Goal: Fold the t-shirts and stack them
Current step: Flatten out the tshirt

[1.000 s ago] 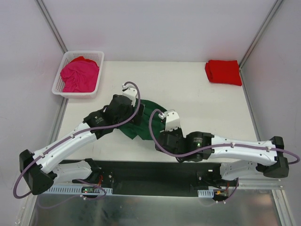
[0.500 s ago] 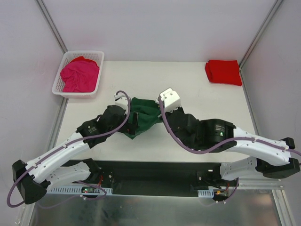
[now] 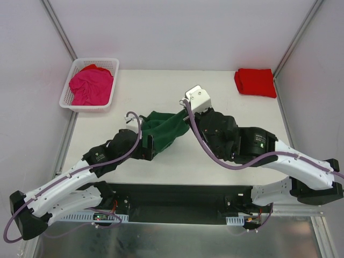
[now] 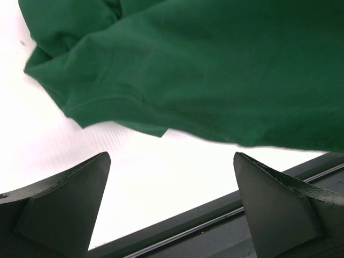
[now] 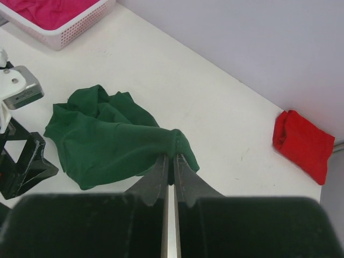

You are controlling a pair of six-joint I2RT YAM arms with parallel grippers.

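1 red t-shirt (image 3: 255,82) lies folded upper right; green t-shirt (image 3: 164,131), centre, trails crumpled from the clamped right gripper (image 5: 171,161); left gripper (image 4: 171,157) gapes wide, empty; pink t-shirt (image 3: 92,86) unfolded in basket (image 3: 110,63), upper left.

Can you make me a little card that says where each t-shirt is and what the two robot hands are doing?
green t-shirt: crumpled, middle of the table, one edge pinched
red t-shirt: folded, far right corner
pink t-shirt: bunched up in the white basket
right gripper: jaws shut on green t-shirt
left gripper: jaws open, next to green t-shirt, holding nothing
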